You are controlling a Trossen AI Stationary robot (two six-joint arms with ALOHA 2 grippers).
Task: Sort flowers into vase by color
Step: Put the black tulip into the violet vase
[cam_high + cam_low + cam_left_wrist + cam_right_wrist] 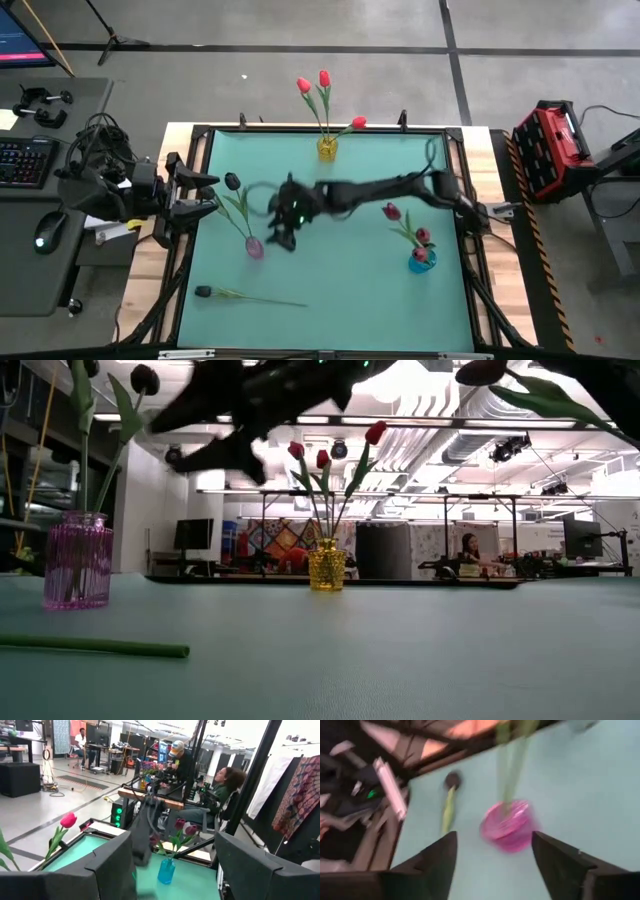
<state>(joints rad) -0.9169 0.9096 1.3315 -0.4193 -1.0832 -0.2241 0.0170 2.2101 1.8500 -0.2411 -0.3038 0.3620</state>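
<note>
Hovering right gripper (283,236), fingers apart and empty, just beside pink vase (254,247); moving away from it. Left gripper (207,196) waiting open at table edge.

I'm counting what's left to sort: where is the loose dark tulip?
In the high view, the near-black tulip lies flat on the green mat's front-left corner, below the pink glass vase, stem pointing right.

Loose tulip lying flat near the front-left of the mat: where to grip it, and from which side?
Grip the tulip mid-stem, coming straight down from above with the fingers across the stem. It lies flat and alone on the mat, dark head toward the left arm's side, so the thin stem is the only clear part. The open right gripper is closest.
</note>
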